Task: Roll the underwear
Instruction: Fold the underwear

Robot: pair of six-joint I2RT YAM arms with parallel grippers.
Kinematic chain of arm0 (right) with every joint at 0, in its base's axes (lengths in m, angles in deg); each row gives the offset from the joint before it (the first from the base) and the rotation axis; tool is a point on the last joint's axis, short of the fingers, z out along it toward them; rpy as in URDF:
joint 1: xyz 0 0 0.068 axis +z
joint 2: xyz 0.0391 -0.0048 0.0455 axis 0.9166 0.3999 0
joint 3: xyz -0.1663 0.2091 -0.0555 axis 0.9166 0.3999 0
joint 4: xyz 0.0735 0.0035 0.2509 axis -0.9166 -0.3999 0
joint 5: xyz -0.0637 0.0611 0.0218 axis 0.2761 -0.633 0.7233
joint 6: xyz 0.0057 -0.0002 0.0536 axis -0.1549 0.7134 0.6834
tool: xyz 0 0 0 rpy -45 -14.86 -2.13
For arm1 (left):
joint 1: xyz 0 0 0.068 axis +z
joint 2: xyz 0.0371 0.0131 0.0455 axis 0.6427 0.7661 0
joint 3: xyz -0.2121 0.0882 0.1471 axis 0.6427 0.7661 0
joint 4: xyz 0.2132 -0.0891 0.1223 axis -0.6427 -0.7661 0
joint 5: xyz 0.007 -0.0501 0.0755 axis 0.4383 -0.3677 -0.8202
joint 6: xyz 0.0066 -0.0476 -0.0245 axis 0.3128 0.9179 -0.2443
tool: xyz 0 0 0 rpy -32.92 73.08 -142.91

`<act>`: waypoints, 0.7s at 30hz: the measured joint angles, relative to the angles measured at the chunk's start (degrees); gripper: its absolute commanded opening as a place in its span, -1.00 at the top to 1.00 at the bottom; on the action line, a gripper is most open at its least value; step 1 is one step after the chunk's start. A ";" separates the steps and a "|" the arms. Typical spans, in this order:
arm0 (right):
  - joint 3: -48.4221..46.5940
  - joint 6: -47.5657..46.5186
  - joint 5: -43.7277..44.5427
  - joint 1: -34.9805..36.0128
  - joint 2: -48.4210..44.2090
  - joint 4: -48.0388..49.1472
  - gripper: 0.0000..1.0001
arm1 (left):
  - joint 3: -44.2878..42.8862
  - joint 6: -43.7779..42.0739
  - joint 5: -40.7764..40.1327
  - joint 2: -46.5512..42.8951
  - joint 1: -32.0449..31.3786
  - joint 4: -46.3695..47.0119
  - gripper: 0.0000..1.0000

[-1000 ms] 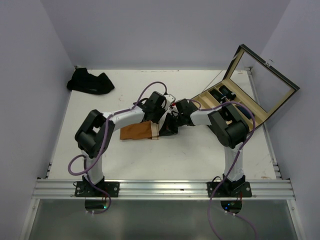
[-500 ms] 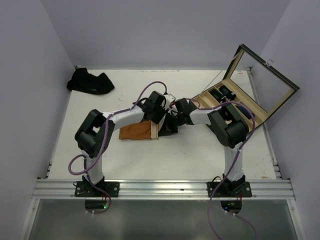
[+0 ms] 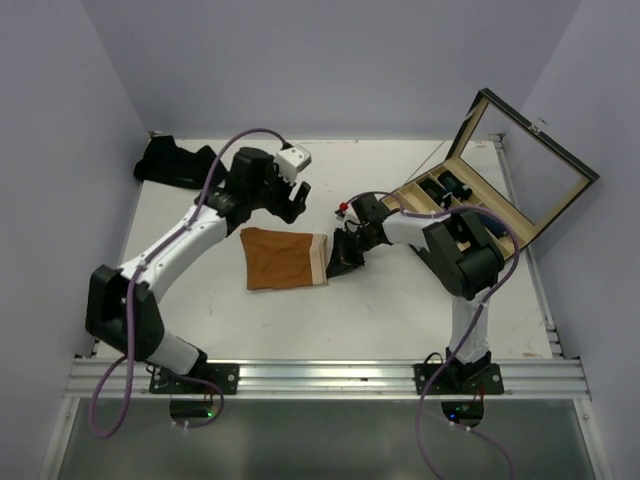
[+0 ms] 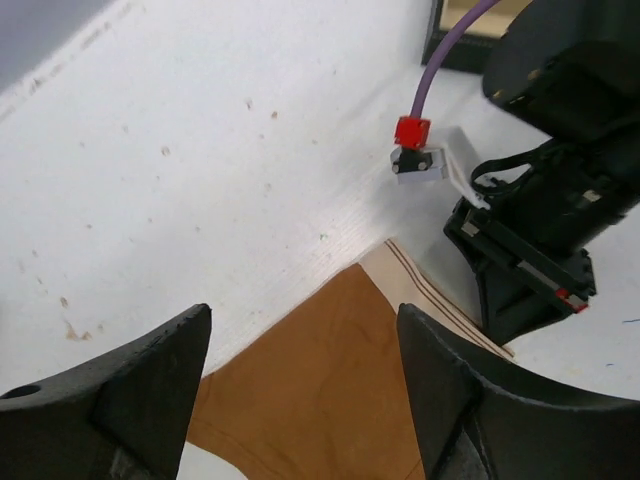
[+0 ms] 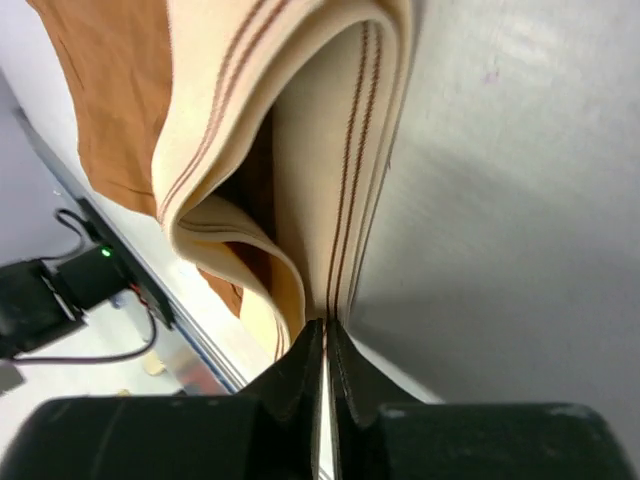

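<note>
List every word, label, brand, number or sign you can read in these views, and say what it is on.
No text can be read in any view.
rust-orange underwear: its cream waistband shows only thin brown stripes, no lettering.
wooden box: no label visible.
dark cloth heap: no markings visible.

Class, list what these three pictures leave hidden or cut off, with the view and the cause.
Top view: box compartments partly behind the right arm; contents too small to name.
Top view: dark cloth partly behind the left arm; number of pieces unclear.
Left wrist: briefs cut off by the bottom edge and the fingers.
Right wrist: briefs run off the top edge.
</note>
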 measured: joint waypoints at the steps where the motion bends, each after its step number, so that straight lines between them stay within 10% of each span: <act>1: -0.28 -1.57 0.44 0.00 -0.50 -1.55 0.78 | 0.52 -0.42 1.22 -2.67 0.50 -0.04 -0.51; 8: -6.47 -12.48 0.96 -2.10 -6.14 -13.70 0.86 | 7.52 -1.88 14.38 -5.60 4.13 -1.49 0.23; 21: -23.02 -8.70 -1.42 1.88 -3.21 -8.87 0.78 | 11.41 -0.83 25.35 12.68 15.23 -6.32 0.17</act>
